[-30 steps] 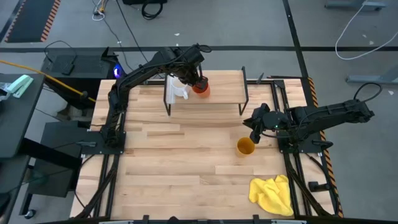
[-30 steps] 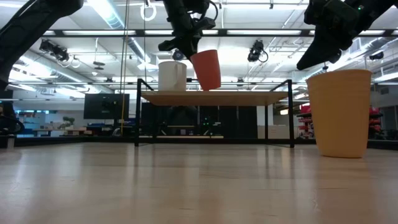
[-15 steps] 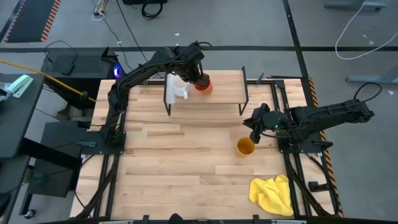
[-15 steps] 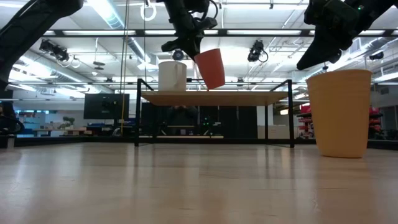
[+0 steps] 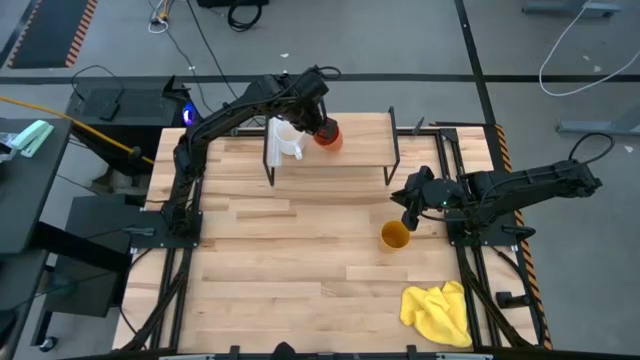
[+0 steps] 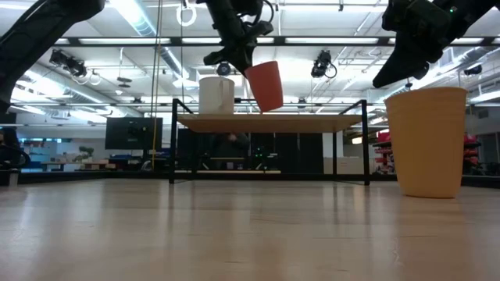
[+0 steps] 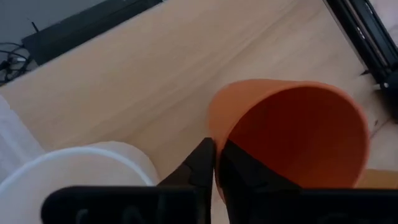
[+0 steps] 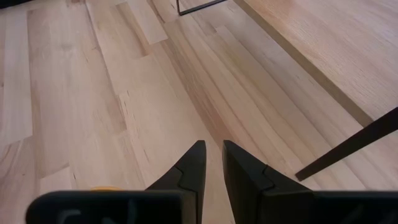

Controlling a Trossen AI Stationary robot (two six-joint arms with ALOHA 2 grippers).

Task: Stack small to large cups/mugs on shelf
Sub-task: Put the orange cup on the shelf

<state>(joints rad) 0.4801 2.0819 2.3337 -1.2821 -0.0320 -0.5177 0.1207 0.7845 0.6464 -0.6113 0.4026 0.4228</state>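
A wooden table carries a small light-wood shelf (image 5: 360,150) on thin black legs along its far edge. The left gripper (image 5: 318,118) holds an orange-red cup (image 5: 329,137) above the shelf's left half, pinching the cup's rim: in the left wrist view one dark finger (image 7: 200,163) sits outside the wall and the other inside. Seen from table height, the cup (image 6: 265,86) hangs tilted, its base just above the shelf board and not resting on it.

A white mug (image 5: 285,140) stands on the shelf near its left end, just beside the held cup, handle towards the table's near edge.

The chief risk, as I judge it, is that tilt. Released at this angle, the cup could land on the edge of its base and tip over, or roll off the shelf. It also hangs so near the mug that a small sideways drift could knock the mug along the board. A grip on one thin wall may let the cup swing too.

The right gripper (image 5: 409,212) waits near the table's right edge with its fingers close together, holding nothing. A taller mustard-yellow cup (image 5: 395,236) stands on the table just beside it, toward the near edge. A crumpled yellow cloth (image 5: 440,312) lies at the near right corner
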